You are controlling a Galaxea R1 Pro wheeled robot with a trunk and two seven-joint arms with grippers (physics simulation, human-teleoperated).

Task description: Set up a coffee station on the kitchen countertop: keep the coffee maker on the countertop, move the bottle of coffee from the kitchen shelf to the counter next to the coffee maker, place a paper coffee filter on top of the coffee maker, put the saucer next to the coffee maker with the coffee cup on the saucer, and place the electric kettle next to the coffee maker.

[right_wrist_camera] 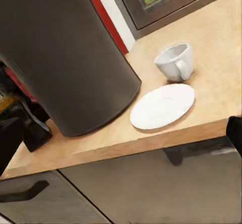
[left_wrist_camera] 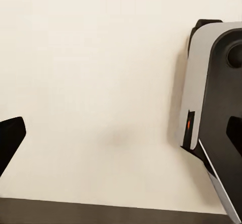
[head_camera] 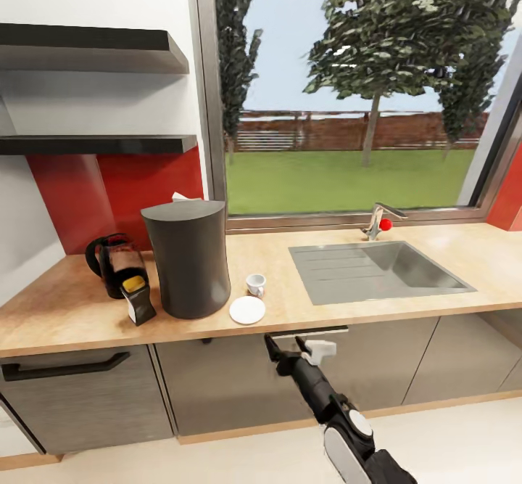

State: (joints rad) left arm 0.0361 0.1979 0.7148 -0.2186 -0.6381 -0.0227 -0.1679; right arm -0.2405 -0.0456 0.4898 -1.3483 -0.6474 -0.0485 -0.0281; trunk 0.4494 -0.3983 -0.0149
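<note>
On the light wood kitchen countertop [head_camera: 87, 310] the small dark bottle of coffee [head_camera: 137, 299] with its yellow cap stands left of a tall dark grey cylindrical appliance [head_camera: 190, 259] [right_wrist_camera: 65, 58]. To that appliance's right, the white saucer [head_camera: 247, 310] [right_wrist_camera: 162, 105] lies near the front edge. The tiny white coffee cup [head_camera: 255, 284] [right_wrist_camera: 175, 61] stands on the counter just behind the saucer, apart from it. My right gripper [head_camera: 293, 347] [right_wrist_camera: 122, 141] hangs open below the counter edge, in front of the saucer. My left gripper [left_wrist_camera: 121, 136] is open over pale floor.
A black-handled glass carafe [head_camera: 109, 263] stands behind the bottle. A white scrap [head_camera: 185, 197] peeks out behind the cylinder's top. Two dark wall shelves [head_camera: 101, 143] hang at the upper left. The steel sink [head_camera: 380, 270] and faucet [head_camera: 377, 221] lie to the right. My base [left_wrist_camera: 212, 108] shows beside the left gripper.
</note>
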